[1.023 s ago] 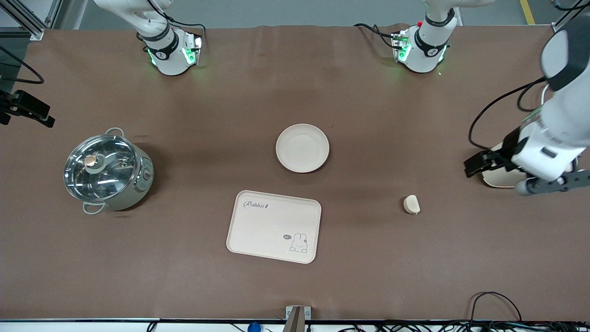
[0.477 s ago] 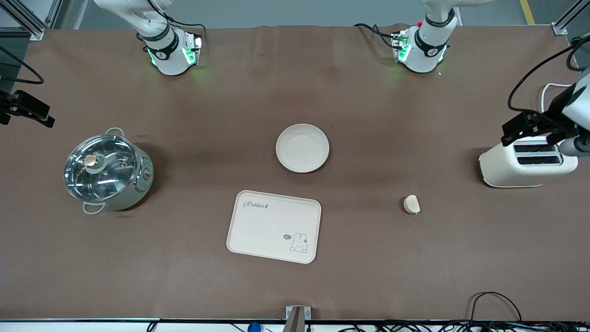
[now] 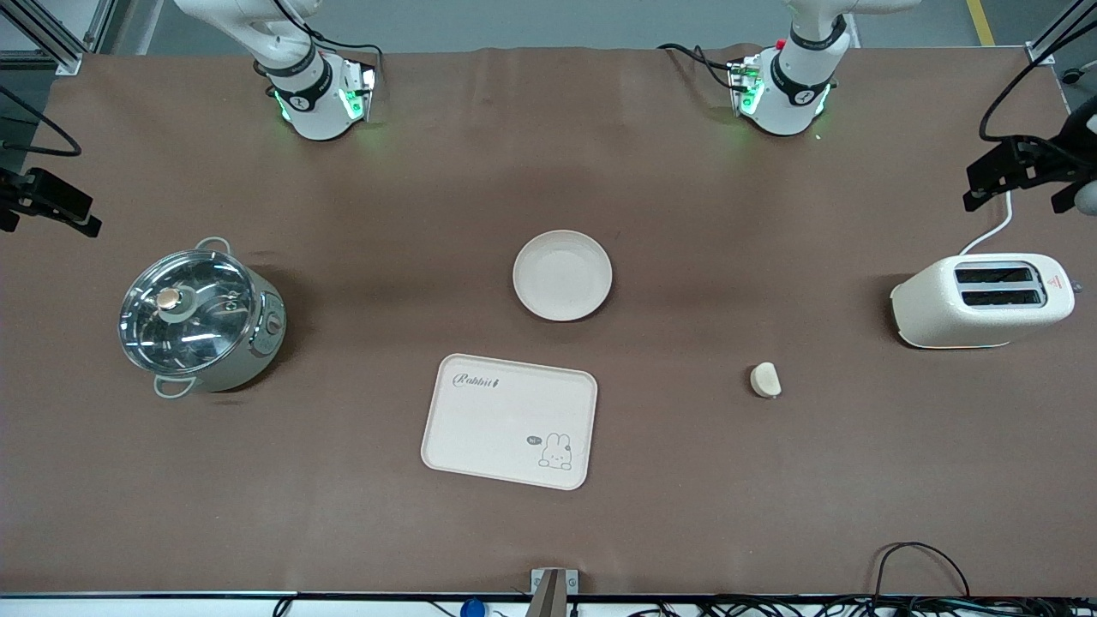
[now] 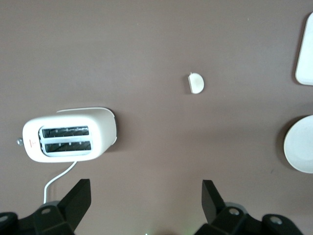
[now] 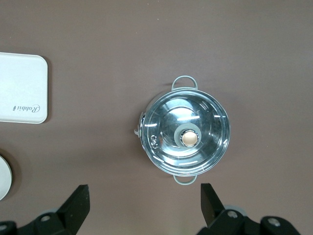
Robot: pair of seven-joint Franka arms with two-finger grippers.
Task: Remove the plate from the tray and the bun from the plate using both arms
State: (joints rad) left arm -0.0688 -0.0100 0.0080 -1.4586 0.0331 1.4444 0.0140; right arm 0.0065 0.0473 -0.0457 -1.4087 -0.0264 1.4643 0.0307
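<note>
Tray (image 3: 509,421) reads "Rabbit", bunny drawing on it. Plate (image 3: 562,275) sits bare on the table just farther from the camera than the tray; bun (image 3: 765,380) lies between tray and toaster (image 3: 982,301). Left gripper (image 4: 146,198) hangs over the toaster, jaws wide, empty. Right gripper (image 5: 145,200) is over the pot (image 5: 184,136), wide, empty, probably waiting; both cut off.

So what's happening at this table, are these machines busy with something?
Nothing is being handled now. The plate sits on the table off the tray, and the bun lies apart toward the left arm's end. The left pincer hangs open above the toaster; the right pincer hangs open above the lidded pot.
</note>
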